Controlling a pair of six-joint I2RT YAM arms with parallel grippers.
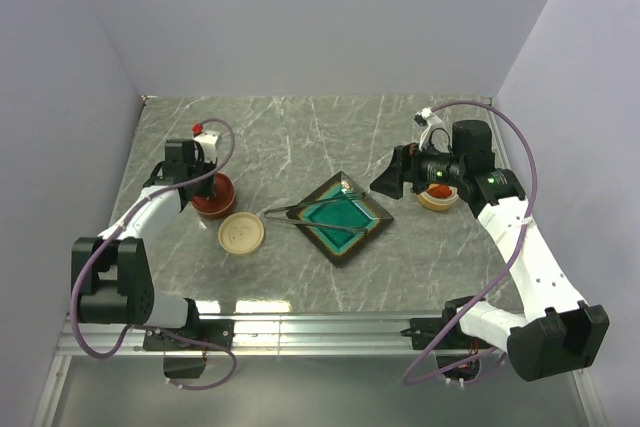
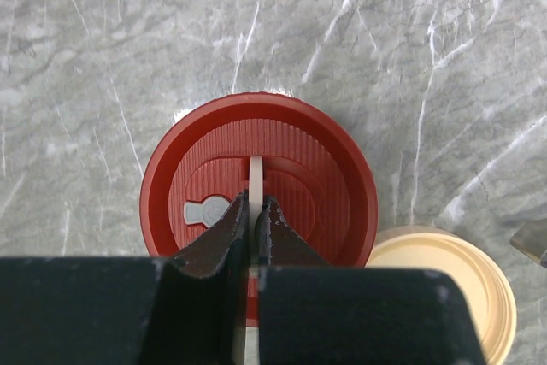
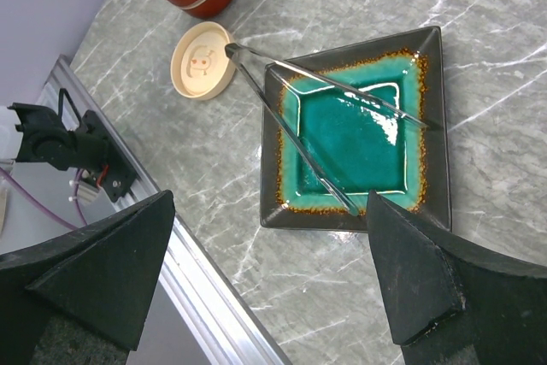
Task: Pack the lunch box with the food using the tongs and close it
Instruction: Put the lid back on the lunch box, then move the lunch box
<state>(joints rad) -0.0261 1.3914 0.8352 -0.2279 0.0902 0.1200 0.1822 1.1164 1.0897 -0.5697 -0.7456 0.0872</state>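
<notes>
My left gripper [image 2: 255,203] pinches the thin tab [image 2: 256,173] of the red lid [image 2: 329,177], my right gripper [image 3: 265,275] gapes wide above the tongs [image 3: 295,138]; that slim pinch may slip.

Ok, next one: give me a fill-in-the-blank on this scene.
The long grey metal tongs lie across the ___ square glazed dish.
The shut left claw hangs over the round ___ ribbed lid.
The right claw stands wide ___.
Missing: teal; red; open.
</notes>
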